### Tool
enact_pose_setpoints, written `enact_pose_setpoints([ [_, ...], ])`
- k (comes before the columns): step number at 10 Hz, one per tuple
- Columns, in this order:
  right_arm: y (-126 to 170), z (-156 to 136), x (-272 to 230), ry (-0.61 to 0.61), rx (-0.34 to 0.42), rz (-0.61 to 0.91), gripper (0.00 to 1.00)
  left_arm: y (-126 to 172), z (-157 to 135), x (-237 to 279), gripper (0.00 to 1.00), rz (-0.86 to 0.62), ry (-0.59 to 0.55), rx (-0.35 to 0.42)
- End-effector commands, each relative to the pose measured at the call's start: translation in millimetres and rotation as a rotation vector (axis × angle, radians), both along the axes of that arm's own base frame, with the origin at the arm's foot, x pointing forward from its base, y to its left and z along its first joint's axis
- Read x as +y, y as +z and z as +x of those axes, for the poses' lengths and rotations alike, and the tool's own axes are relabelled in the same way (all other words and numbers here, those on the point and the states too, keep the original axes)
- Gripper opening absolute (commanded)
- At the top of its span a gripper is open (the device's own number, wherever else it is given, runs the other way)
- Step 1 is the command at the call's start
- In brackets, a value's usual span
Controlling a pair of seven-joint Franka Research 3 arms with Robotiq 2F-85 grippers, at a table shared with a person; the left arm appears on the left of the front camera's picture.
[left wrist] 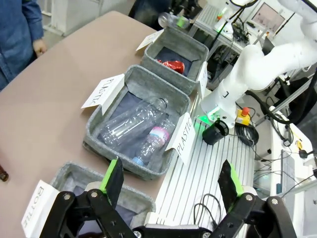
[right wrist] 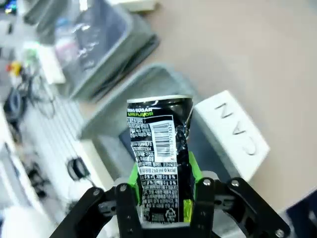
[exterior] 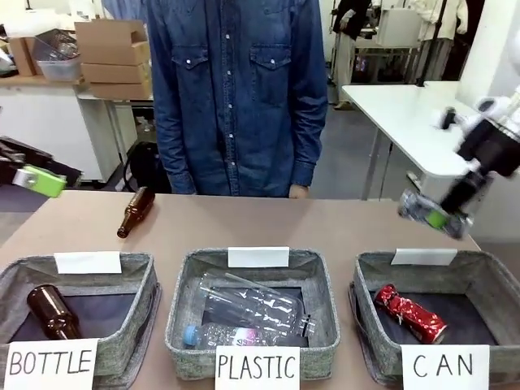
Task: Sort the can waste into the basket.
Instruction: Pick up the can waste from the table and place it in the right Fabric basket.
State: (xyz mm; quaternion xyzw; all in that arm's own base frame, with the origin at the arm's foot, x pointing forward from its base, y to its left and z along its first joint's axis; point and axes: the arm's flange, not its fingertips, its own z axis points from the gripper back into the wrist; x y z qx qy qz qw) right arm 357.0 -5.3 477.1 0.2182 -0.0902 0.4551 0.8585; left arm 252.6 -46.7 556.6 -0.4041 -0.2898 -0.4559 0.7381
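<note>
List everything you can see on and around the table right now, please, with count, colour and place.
CAN basket: one, grey fabric, table's right end, white sign.
Red can: one, shiny red, lying inside the CAN basket.
Dark can: one, black with white print, dented, held above the CAN basket.
PLASTIC basket: one, grey, middle.
Clear plastic bottles: at least two, inside the PLASTIC basket.
BOTTLE basket: one, grey, left end.
Brown glass bottles: two, one inside the BOTTLE basket, one lying on the table behind it.
Person: one, blue denim shirt, far side of the table.
Left gripper: open, above the BOTTLE basket.
Right gripper: shut on the dark can.
</note>
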Motion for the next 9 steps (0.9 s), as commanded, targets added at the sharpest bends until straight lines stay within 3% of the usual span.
enact_pose_setpoints([
  [1, -12.2, -28.9, -15.6, 0.564, -0.160, 0.216, 0.00, 0.8, 1.2, -1.2, 1.00, -0.019, -0.007, -0.008],
  [2, -14.8, -39.8, -15.8, 0.637, -0.214, 0.241, 0.00, 0.8, 1.2, -1.2, 1.00, -0.019, -0.007, -0.008],
  [7, -18.3, -41.0, -10.5, 0.571, -0.220, 0.187, 0.00, 0.8, 1.2, -1.2, 1.00, -0.019, -0.007, -0.008],
  [8, -19.2, -40.9, -9.8, 0.539, -0.224, 0.171, 0.58, 0.8, 1.2, -1.2, 1.00, -0.019, -0.007, -0.008],
  [9, -20.8, -41.9, -8.9, 0.535, -0.242, 0.143, 0.99, 0.8, 1.2, -1.2, 1.00, -0.019, -0.007, -0.008],
])
